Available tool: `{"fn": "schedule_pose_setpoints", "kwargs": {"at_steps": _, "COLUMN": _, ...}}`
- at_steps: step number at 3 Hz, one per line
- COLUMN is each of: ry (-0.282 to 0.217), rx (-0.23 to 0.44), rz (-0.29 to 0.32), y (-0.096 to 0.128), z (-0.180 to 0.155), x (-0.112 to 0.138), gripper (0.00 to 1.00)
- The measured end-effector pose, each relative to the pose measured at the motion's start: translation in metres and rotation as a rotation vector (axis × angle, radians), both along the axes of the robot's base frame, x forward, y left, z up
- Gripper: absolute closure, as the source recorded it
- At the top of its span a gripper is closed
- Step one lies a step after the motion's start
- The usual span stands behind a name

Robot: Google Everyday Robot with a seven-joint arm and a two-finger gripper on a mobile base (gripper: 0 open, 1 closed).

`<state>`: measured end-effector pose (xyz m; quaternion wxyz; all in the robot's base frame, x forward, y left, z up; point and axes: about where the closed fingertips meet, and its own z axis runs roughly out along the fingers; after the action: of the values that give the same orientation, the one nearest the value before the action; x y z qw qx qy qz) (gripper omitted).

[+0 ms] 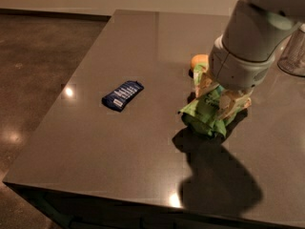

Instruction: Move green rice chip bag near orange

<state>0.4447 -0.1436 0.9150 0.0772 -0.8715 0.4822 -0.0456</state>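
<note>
Though half hidden by arm [248,46], shows pincer [220,101] pinching bag [202,117] over desk [119,46], right of centre, just beside orange [198,61]; bar [122,94] well left.

Kitchen-like stone counter [143,46] beneath end effector [217,105]

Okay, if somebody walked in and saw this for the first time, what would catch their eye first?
Most striking is the big white robot arm at the right of the dark table, its gripper clamped on the green rice chip bag, which hangs just above its own shadow. The orange peeks out right behind the bag. A small dark blue wrapped bar lies alone to the left.
</note>
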Motion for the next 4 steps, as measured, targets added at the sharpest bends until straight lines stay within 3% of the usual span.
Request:
{"fn": "schedule_pose_setpoints", "kwargs": {"at_steps": 2, "ry": -0.055, "rx": -0.027, "rz": -0.229, "y": -0.029, "z": -0.005, "x": 0.039, "gripper": 1.00}}
{"fn": "schedule_pose_setpoints", "kwargs": {"at_steps": 4, "ry": -0.048, "rx": -0.028, "rz": -0.413, "y": -0.044, "z": -0.020, "x": 0.067, "gripper": 1.00}}
